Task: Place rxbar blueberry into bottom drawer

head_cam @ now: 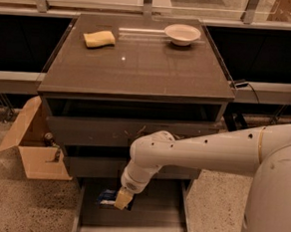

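The bottom drawer (158,221) is pulled out at floor level below the cabinet, its flat grey floor showing. My gripper (121,199) hangs from the white arm just over the drawer's back left part. It is shut on the rxbar blueberry (108,198), a dark blue wrapper that sticks out to the left of the fingers, low over the drawer floor. The upper scratched drawer (129,132) and the middle drawer (97,165) are closed.
A yellow sponge (99,38) and a white bowl (182,34) sit on the cabinet top (139,62). An open cardboard box (33,147) stands on the floor at the left. My white arm (223,151) crosses in front of the cabinet from the right.
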